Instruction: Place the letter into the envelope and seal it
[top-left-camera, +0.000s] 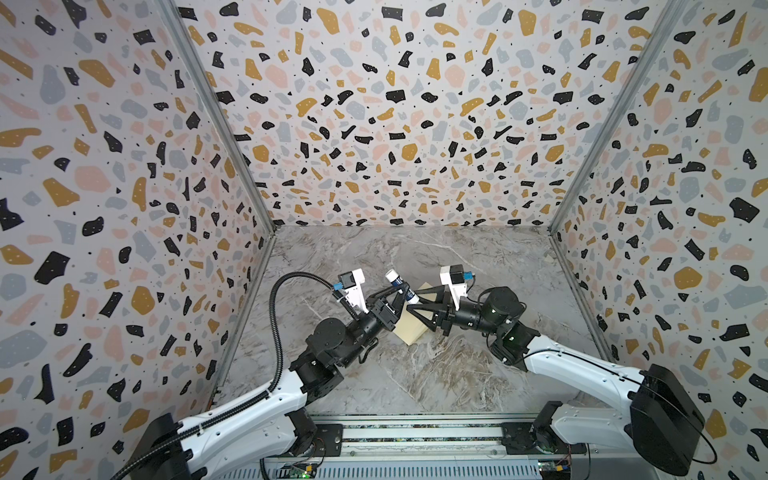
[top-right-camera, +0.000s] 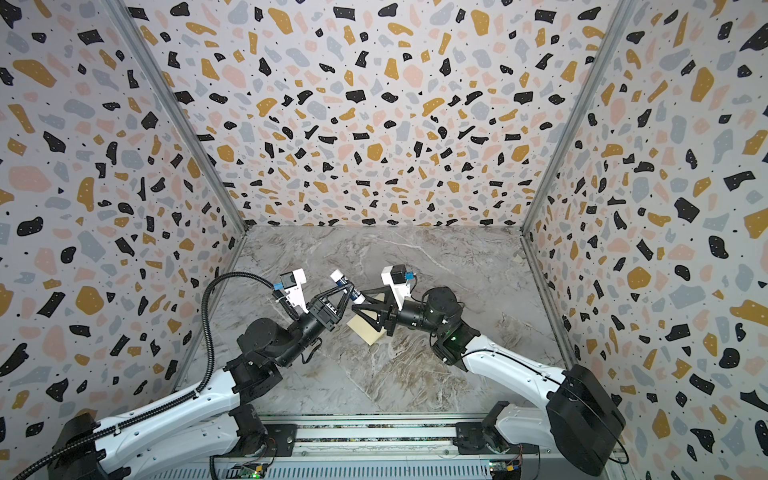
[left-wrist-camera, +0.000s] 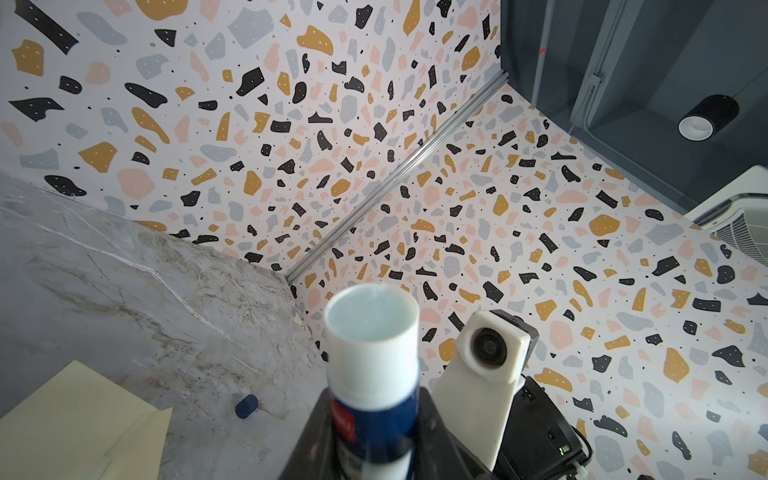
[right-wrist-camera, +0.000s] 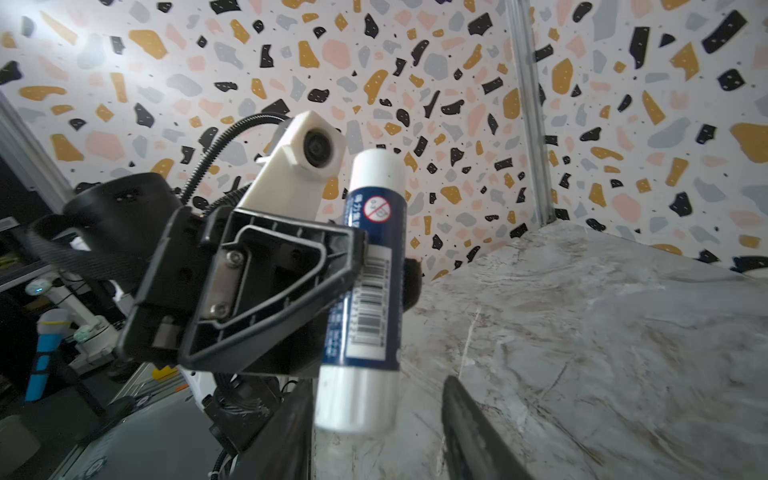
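- The sealing step is judged to be in hand: a glue stick (top-left-camera: 402, 286) is held up over the marble tabletop (top-left-camera: 415, 374), between the two arms.
- The left gripper (top-left-camera: 398, 291) is clenched on the stick's dark blue middle, and the stick is held tilted.
- In the left wrist view the upper end of the stick (left-wrist-camera: 371, 320) is seen uncapped, with pale glue showing inside the white collar.
- A small dark blue piece (left-wrist-camera: 247, 406), possibly the cap, lies on the marble near the envelope.
- The right gripper (right-wrist-camera: 376, 428) is placed at the stick's white lower end. Its jaws stand apart on either side, with a clear gap on one side, so nothing is grasped by it.
- The envelope (top-left-camera: 411, 330) lies flat on the tabletop just beneath both grippers, partly hidden by them in both top views. A pale yellow corner and a fold are seen in the left wrist view (left-wrist-camera: 75, 415).
- The letter is not seen in any view. It is judged to be inside the envelope already, but this cannot be confirmed.
- For the next move, the right gripper should be drawn clear and the glue end turned down onto the flap's edge. Light pressure is called for, since the thin paper could slide or crease.
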